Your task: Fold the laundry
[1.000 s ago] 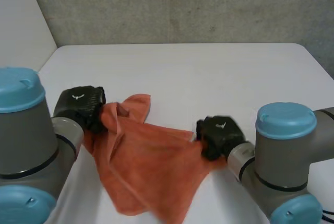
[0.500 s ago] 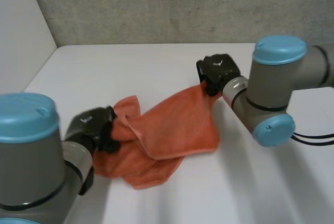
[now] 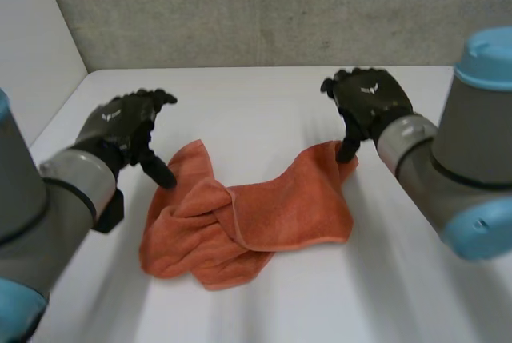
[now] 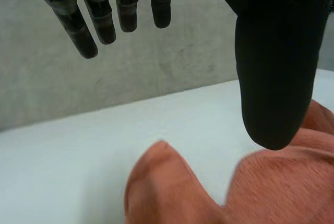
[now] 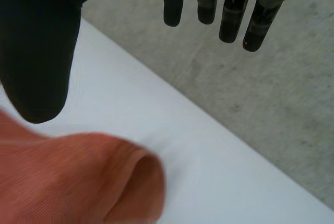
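Left hand (image 3: 118, 129): fingers (image 4: 86, 38) straight and spread wide from the thumb (image 4: 271, 67), holding nothing. The thumb points down just above the orange cloth (image 3: 256, 215), near a raised, rounded fold at the cloth's left end. Right hand (image 3: 372, 101): fingers (image 5: 229, 18) likewise straight and set well apart from its thumb, gripping nothing. One digit hangs down at the cloth's far right corner; whether it touches the fabric I cannot tell. Under the right palm the cloth's edge is rolled into a soft hump. The cloth itself lies loose and crumpled on the white worktop (image 3: 264, 107), about midway between the two hands. Its right half is spread fairly flat, its left half bunched and lapped over itself, with a fold running across the middle. Grey arms with light-blue caps come in from both near sides of the worktop. Behind the worktop stands a rough grey wall (image 3: 280, 7).
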Controlling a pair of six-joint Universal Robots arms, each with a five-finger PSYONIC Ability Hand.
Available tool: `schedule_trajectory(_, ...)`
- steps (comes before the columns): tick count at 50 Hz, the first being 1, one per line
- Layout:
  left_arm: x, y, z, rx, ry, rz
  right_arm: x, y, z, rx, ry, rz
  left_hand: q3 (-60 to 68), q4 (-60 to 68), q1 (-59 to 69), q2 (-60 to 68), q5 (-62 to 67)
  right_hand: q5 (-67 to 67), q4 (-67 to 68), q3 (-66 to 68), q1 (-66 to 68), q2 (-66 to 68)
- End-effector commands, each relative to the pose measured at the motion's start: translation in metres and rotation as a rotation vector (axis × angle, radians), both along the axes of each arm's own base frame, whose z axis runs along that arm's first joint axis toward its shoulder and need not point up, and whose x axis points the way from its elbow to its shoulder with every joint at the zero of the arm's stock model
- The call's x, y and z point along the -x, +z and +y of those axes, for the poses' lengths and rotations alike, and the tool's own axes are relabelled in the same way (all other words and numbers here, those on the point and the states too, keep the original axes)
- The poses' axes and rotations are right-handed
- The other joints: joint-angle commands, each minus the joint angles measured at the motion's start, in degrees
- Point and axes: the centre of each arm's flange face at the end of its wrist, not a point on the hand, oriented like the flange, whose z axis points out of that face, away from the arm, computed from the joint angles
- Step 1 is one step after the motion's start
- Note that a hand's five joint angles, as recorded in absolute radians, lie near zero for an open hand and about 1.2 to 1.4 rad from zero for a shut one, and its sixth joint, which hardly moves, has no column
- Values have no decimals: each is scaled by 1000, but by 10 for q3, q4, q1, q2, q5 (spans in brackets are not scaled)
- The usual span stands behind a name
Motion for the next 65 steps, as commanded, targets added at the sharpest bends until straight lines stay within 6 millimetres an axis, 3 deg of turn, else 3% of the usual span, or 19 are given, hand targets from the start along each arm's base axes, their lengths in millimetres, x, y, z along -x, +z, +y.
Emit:
schedule_trajectory(1, -6, -6, -42, 43, -228, -147, 19, -32, 42, -127, 44, 58, 31, 33, 27, 33, 32, 81, 89, 95, 103, 94)
schedule_trajectory(10, 2, -45, -67, -67, -334, -229, 23, -72, 64, -185, 109, 64, 94, 95, 90, 95, 95, 130, 138, 143, 152, 143)
schedule_trajectory(15, 7, -73, -73, -114, -440, -305, 21, -89, 64, -162, 124, 57, 95, 97, 91, 97, 96, 150, 158, 164, 172, 163)
schedule_trajectory(20, 8, -87, -73, -131, -476, -329, 18, -107, 56, -149, 119, 66, 95, 97, 91, 97, 96, 187, 195, 201, 209, 200)
schedule_trajectory(29, 9, -91, -79, -124, -475, -342, 13, -128, 46, -157, 120, 93, 95, 97, 91, 97, 96, 231, 239, 244, 253, 244)
schedule_trajectory(31, 10, -89, -80, -116, -472, -342, 11, -131, 41, -120, 128, 115, 95, 97, 91, 97, 96, 294, 303, 308, 316, 308)
schedule_trajectory(35, 10, -87, -80, -110, -469, -341, 9, -133, 36, -73, 135, 144, 95, 97, 91, 97, 96, 338, 347, 352, 360, 352)
schedule_trajectory(37, 10, -85, -81, -102, -468, -341, 6, -129, 29, -31, 137, 154, 95, 97, 91, 97, 96, 524, 533, 538, 546, 538)
schedule_trajectory(40, 10, -84, -82, -94, -468, -340, 5, -127, 25, -17, 133, 155, 95, 97, 91, 97, 96, 569, 577, 583, 591, 582)
schedule_trajectory(41, 11, -83, -84, -85, -467, -339, 6, -124, 18, -7, 119, 150, 95, 97, 91, 97, 96, 656, 665, 670, 678, 670)
schedule_trajectory(50, 18, -82, -108, 72, -440, -334, 31, -110, -13, 10, -8, 148, 104, 105, 100, 105, 105, 657, 666, 671, 679, 671)
schedule_trajectory(58, 24, -90, -128, 203, -429, -349, 43, -97, -15, -4, -36, 148, 233, 235, 229, 235, 234, 657, 666, 671, 679, 671)
schedule_trajectory(65, 26, -107, -135, 228, -453, -431, 44, -93, -10, -22, -28, 155, 228, 230, 224, 230, 229, 657, 666, 671, 679, 671)
